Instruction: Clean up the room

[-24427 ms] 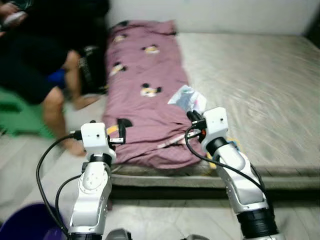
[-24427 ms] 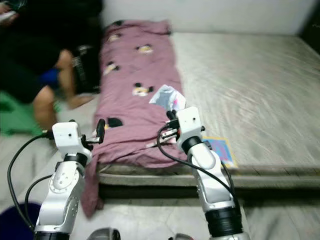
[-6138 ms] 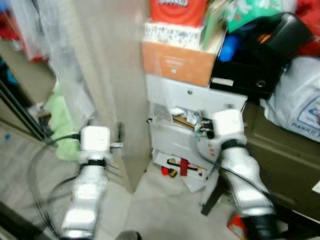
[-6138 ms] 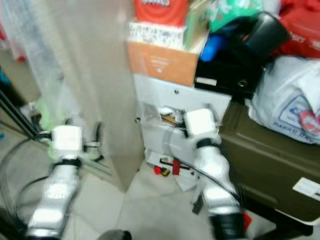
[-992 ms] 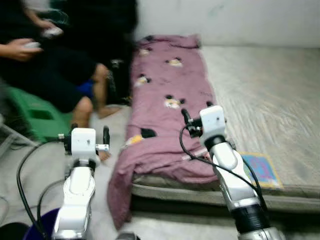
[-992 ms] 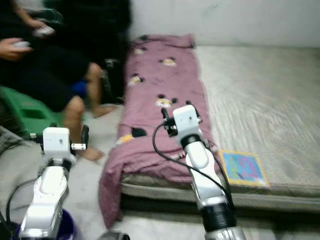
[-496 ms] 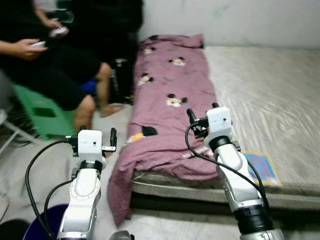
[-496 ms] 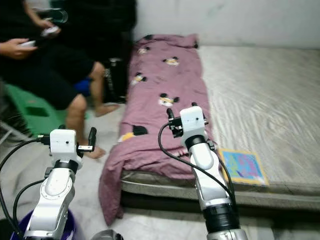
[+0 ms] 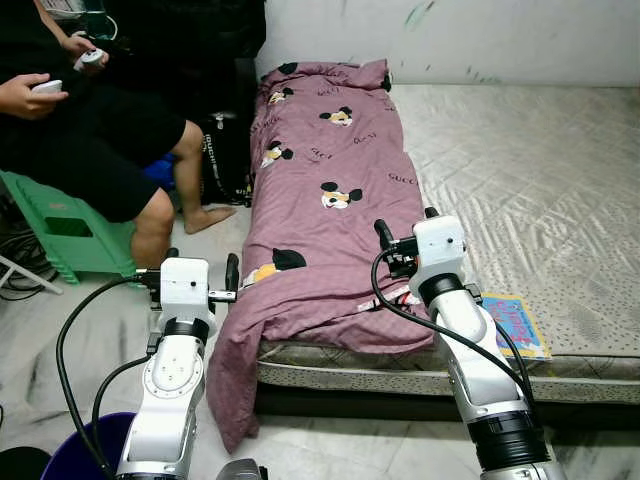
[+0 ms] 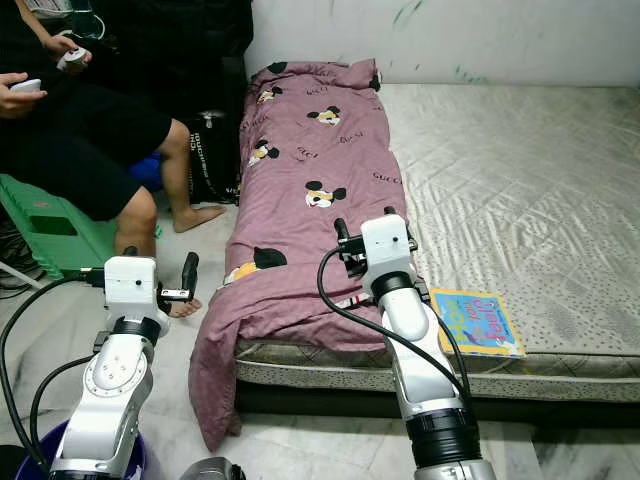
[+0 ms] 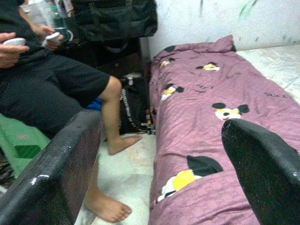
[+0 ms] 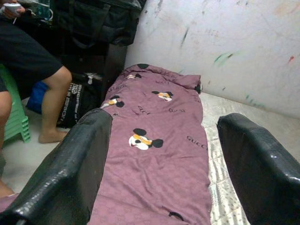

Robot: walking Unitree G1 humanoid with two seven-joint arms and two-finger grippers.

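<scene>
Room clutter sits low in the frame: at the far left a person [image 9: 90, 130] in black shorts sits on a green stool [image 9: 60, 232], holding a small white device [image 9: 46, 87] in each hand, one bare foot on the pale floor. A black bag [image 9: 222, 160] stands between that leg and the bed. At lower left the left gripper [image 9: 198, 277] hovers over the floor beside the bed edge, its fingers spread wide and empty. A purple bucket [image 9: 85, 455] shows at the bottom left corner. In the centre a mauve blanket [image 9: 325, 200] with cartoon-mouse prints runs down the grey mattress [image 9: 540, 190], its lower corner drooping off the edge. The right gripper [image 9: 403, 222] hangs above the blanket's lower end, fingers apart, holding nothing. A colourful booklet [image 9: 518, 324] lies on the mattress at lower right.
</scene>
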